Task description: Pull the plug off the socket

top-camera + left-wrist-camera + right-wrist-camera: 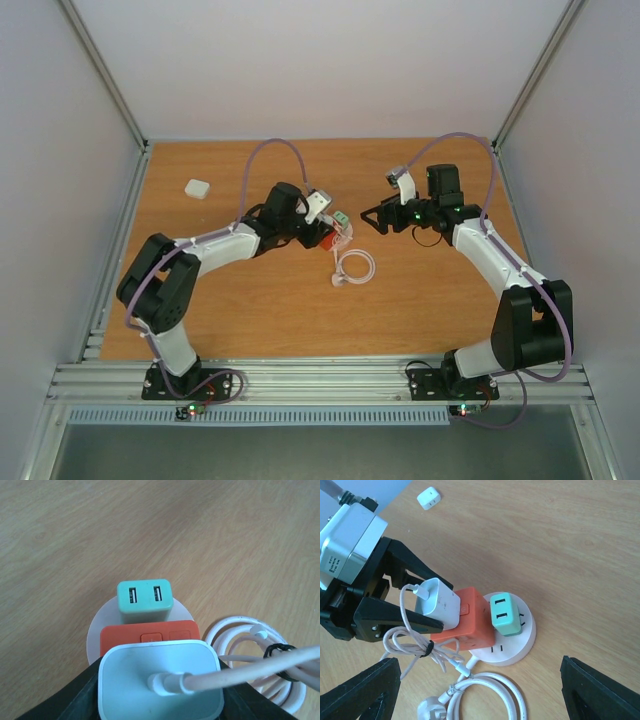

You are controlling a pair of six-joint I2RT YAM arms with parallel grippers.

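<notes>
The round pale socket (521, 641) lies flat on the wooden table, with its white cable (495, 690) coiled beside it. A mint-green USB adapter (504, 614) and a red cube (470, 622) are plugged into its top. A white charger plug (440, 602) with a thin bundled cord sits on the red cube. My left gripper (318, 228) is shut on this white plug, one black finger (402, 617) on each side. In the left wrist view the plug (160, 680) fills the bottom, with the socket (97, 630) behind it. My right gripper (378, 218) is open and empty, hovering right of the socket.
A small white adapter (197, 188) lies alone at the far left of the table. Grey walls and metal rails enclose the table on three sides. The socket's cable coil (355, 267) lies toward the near side, ending in a white wall plug (431, 711).
</notes>
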